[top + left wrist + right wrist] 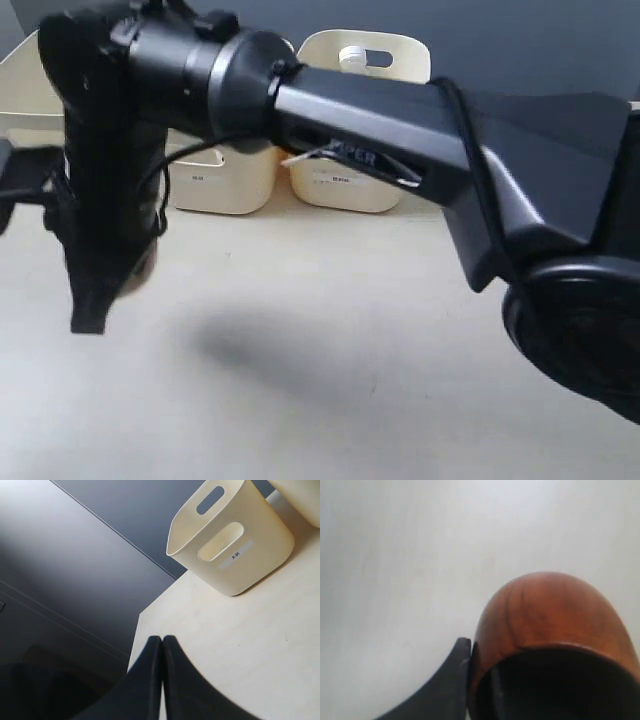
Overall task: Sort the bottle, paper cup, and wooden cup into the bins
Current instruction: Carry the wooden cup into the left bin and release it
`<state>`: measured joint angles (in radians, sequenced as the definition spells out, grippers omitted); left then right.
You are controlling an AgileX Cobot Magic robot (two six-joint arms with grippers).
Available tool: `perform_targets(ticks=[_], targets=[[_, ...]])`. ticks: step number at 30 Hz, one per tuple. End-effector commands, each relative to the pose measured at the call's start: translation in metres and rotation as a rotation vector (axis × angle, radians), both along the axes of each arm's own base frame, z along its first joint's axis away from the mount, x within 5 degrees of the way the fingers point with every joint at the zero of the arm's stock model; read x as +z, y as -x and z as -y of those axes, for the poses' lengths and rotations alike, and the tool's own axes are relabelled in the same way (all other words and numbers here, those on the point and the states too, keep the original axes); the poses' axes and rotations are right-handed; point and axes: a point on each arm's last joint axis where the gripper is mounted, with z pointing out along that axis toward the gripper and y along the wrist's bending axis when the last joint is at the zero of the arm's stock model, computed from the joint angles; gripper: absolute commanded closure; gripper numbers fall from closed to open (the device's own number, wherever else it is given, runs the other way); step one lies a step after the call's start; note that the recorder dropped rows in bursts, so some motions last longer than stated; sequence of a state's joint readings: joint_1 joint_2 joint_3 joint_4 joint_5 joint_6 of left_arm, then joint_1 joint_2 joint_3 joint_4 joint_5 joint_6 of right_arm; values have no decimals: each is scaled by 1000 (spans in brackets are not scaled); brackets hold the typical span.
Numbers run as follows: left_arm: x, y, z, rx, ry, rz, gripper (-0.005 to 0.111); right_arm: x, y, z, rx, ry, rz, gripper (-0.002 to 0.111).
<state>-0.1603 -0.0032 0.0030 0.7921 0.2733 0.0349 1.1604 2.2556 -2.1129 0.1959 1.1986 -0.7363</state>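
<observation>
My right arm reaches across to the left, and its gripper (90,318) points down over the table. It is shut on the wall of the brown wooden cup (550,615), with one finger (461,656) outside and the other inside the dark hollow. A sliver of that cup (143,268) shows behind the gripper. The bottle's white cap (352,55) pokes up inside the right-hand bin (345,190). My left gripper (162,640) is shut on nothing, low over the table corner, facing a cream bin (235,555). The paper cup is out of view.
A middle bin (222,188) and a left bin (25,100) stand along the back. The right arm's black links (400,130) block much of the exterior view. The table edge and dark floor (75,580) lie beside the left gripper.
</observation>
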Motion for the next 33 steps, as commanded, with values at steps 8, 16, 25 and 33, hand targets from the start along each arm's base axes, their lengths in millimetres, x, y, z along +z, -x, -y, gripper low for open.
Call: perform_targets(ticks=[8,16,25,33], targets=[[2,0,1,-11,7,10,107,80,-115,-5,-100,-714,378,109],[2,0,1,-11,7,10,107,32,-172,-10,-169,-878,374,109],[2,0,1,-11,7,10,107,-9,-192,-22,-202,-927,390,109],[2,0,1,-11,7,10,107,-46,-197,-27,-181,-891,411,109]])
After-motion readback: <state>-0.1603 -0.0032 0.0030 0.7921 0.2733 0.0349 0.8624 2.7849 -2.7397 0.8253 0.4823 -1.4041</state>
